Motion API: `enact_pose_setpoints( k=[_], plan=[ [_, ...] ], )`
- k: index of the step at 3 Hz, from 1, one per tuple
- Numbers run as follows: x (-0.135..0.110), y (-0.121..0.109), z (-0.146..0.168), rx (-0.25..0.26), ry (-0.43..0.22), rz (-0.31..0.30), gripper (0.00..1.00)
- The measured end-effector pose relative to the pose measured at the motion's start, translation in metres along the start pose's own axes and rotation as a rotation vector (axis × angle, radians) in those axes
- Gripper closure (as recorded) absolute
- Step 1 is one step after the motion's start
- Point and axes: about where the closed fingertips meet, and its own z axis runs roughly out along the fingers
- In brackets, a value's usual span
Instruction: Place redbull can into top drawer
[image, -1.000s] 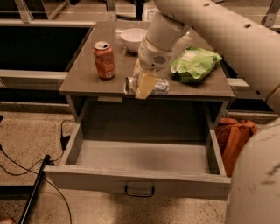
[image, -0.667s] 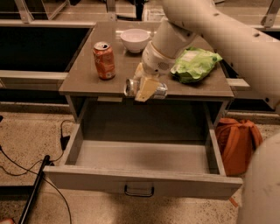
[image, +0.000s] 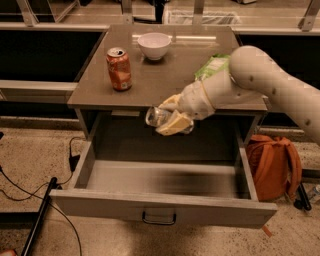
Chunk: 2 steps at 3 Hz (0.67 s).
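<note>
The drawer (image: 100, 204) is pulled right out, its grey floor bare as far as I can see, with the small dark handle (image: 159, 219) at the middle of its front panel. The gripper (image: 169, 119) hangs in front of the tabletop (image: 165, 80) edge, above the back of the open drawer. Its jaws are closed around the slim can (image: 154, 116), which lies on its side with the silver top facing left.

So the pick-up looks done and the can is over the drawer but not in it. To my eye, what is left is to lower it, let go and draw the arm clear.

On the tabletop stand an orange soda can (image: 119, 68), a white bowl (image: 154, 45) and a green bag (image: 214, 67) partly behind the arm. An orange backpack (image: 272, 165) leans on the floor to the right.

I can read no brand or lettering on either can or on the bag.
</note>
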Motion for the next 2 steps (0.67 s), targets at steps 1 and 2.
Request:
enact_pose_setpoints(
  k=[1,2],
  plan=[
    [0.016,0.013,-0.022,0.081,-0.086,0.067,1.0],
    [0.027,0.016,-0.035,0.148,-0.11,0.119,1.0]
  ],
)
